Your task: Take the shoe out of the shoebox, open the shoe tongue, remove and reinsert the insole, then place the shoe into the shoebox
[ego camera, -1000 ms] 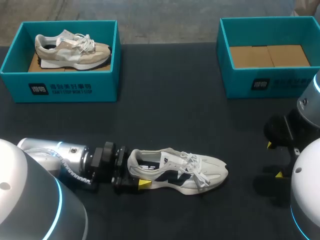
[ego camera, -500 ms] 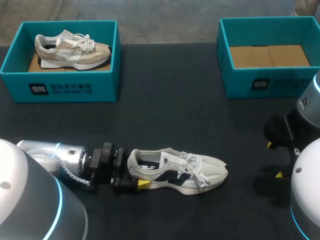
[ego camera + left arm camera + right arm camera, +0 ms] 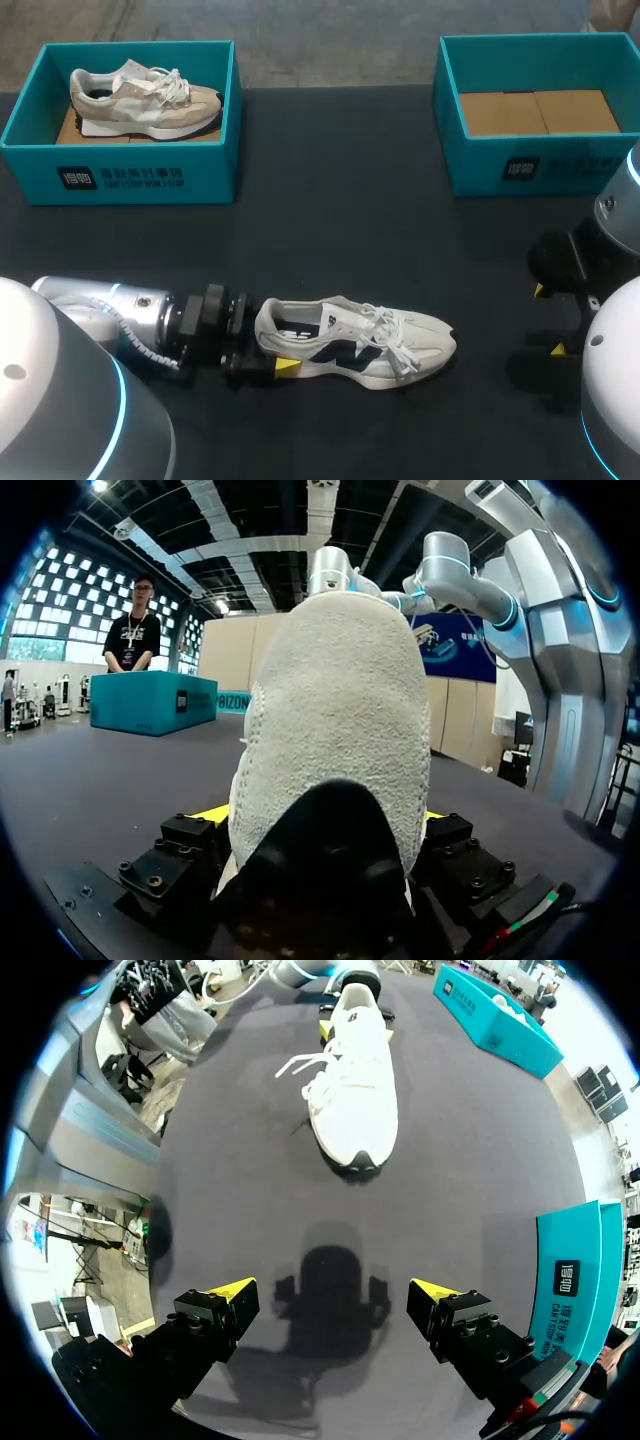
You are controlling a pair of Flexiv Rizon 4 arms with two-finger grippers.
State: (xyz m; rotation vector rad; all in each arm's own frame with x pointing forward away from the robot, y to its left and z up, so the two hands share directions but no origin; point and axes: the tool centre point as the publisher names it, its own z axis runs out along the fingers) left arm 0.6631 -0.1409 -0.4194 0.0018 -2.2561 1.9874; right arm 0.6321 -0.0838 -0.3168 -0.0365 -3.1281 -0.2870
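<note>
Left gripper [image 3: 322, 815] clamps the heel of the white shoe [image 3: 360, 345] between both fingers; right gripper [image 3: 332, 1290] hangs spread wide, shoe well ahead of its fingertips

The heel of the shoe [image 3: 330, 730] fills the left wrist view, hiding toe and laces; the left gripper [image 3: 323, 814] clamped on it shows just slivers of yellow. In the head view its far finger is lost behind the heel, the insole can only partly be made out, the right gripper [image 3: 548, 320] is half covered by its arm [image 3: 612, 400], and the right box [image 3: 470, 165] runs off the edge.
</note>
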